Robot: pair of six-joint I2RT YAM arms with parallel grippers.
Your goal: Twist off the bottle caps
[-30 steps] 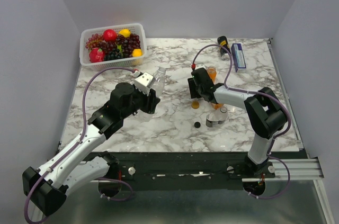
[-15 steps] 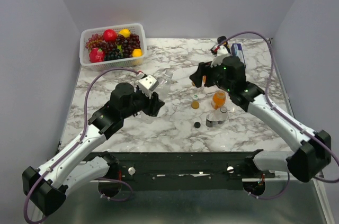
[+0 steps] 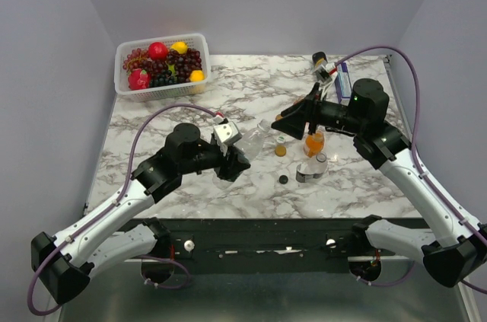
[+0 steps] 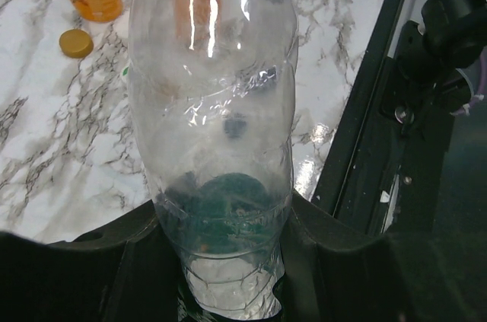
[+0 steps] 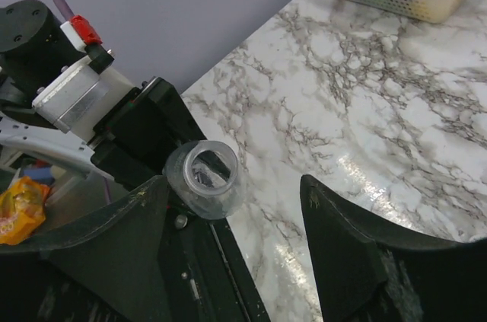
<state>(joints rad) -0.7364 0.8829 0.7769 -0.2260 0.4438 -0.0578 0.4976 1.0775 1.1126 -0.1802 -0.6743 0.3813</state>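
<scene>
My left gripper (image 3: 234, 157) is shut on the base of a clear bottle (image 3: 253, 138) and holds it off the table, neck pointing right. In the left wrist view the bottle (image 4: 213, 101) fills the space between the fingers (image 4: 335, 261). My right gripper (image 3: 294, 118) is open and faces the neck. In the right wrist view the bottle's mouth (image 5: 204, 177) shows no cap and lies between the fingers, nearer the left one. An orange juice bottle (image 3: 314, 141) stands on the table. A second clear bottle (image 3: 310, 170) stands beside it. An orange cap (image 3: 281, 150) and a dark cap (image 3: 283, 179) lie loose.
A white basket (image 3: 199, 42) of fruit stands at the back left. A black can (image 3: 319, 58) and a blue box (image 3: 342, 82) are at the back right. The table's front edge and black rail (image 3: 304, 227) run in front of the held bottle.
My left gripper has carried the clear bottle right and toward the front. My right arm has risen, and its gripper has turned to face the bottle's neck.
</scene>
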